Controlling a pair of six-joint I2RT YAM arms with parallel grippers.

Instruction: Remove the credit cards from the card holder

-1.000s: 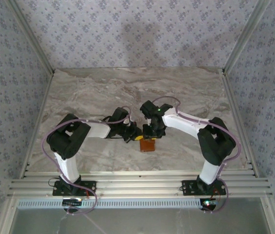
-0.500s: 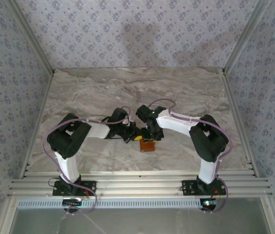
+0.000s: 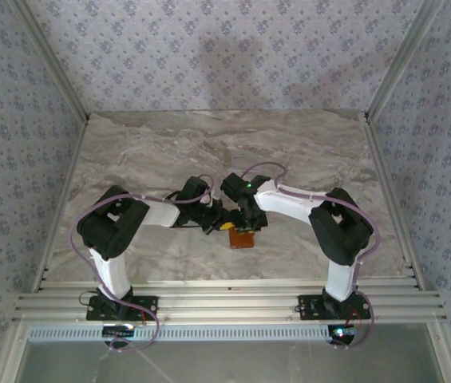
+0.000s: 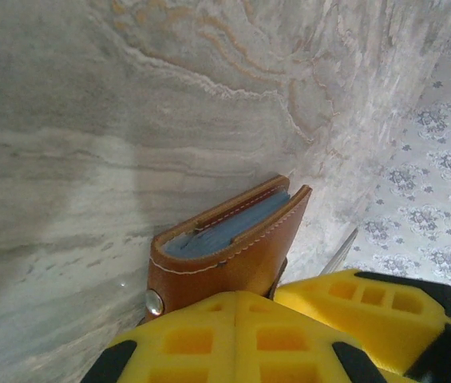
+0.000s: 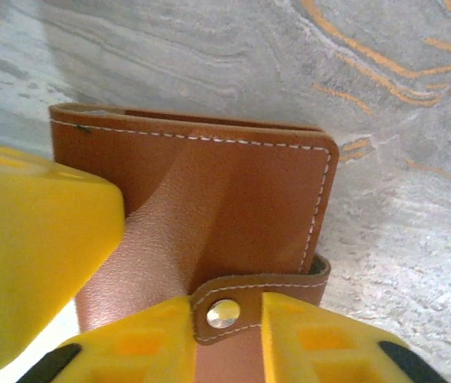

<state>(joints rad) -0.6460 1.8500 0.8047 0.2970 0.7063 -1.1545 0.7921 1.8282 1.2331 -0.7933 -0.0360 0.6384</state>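
The brown leather card holder [image 3: 244, 238] lies on the marble table between both grippers. In the left wrist view it [image 4: 233, 255] stands slightly agape, grey-blue inner faces showing between its covers. My left gripper [image 4: 237, 319] is shut, its yellow fingertips pressed together against the cover, which creases under them [image 5: 33, 239]. My right gripper [image 5: 227, 335] is closing on the snap tab [image 5: 245, 291], one finger on each side of the metal stud. From above, the left gripper [image 3: 223, 222] and right gripper [image 3: 241, 223] almost touch. The credit cards are hidden.
The marble table [image 3: 169, 152] stretches wide behind and beside the arms. Patterned walls and metal frame rails [image 3: 385, 88] enclose it on three sides. A slotted rail [image 3: 225, 299] runs along the near edge at the arm bases.
The right arm has come down a little. Its gripper has narrowed around the snap tab. The left arm and the card holder have stayed put.
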